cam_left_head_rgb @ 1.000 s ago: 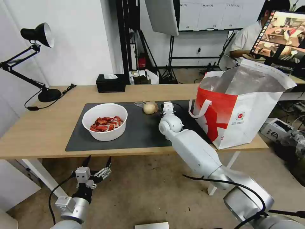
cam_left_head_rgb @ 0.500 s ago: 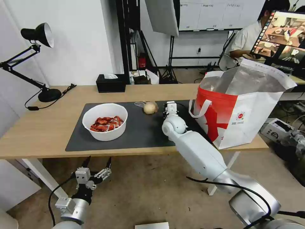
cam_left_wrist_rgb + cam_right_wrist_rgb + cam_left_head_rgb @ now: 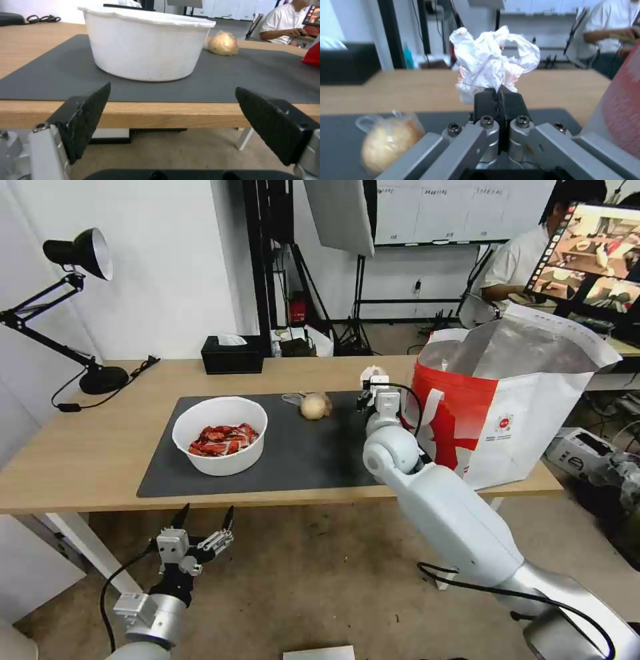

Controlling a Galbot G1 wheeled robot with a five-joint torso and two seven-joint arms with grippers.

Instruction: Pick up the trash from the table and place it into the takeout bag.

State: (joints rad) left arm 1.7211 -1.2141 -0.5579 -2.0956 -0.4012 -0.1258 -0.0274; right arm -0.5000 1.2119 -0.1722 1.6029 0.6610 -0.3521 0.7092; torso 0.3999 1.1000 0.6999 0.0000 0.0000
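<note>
My right gripper (image 3: 375,385) (image 3: 497,93) is shut on a crumpled white tissue (image 3: 493,62) (image 3: 372,374), held above the dark mat beside the takeout bag (image 3: 513,400), whose red side (image 3: 625,105) is close by. A beige ball in clear wrap (image 3: 315,405) (image 3: 388,141) (image 3: 222,44) lies on the mat. The white bowl of red crayfish shells (image 3: 220,435) (image 3: 145,45) stands on the mat's left part. My left gripper (image 3: 202,517) (image 3: 173,125) hangs open in front of the table's front edge (image 3: 160,113), facing the bowl.
A black tissue box (image 3: 233,354) sits at the table's back edge and a black desk lamp (image 3: 73,300) at its far left. The bag takes up the table's right end. A boxed item (image 3: 579,450) lies on the floor at right.
My right arm has risen and swung right toward the bag, lifting the tissue off the mat. The left arm has stayed put.
</note>
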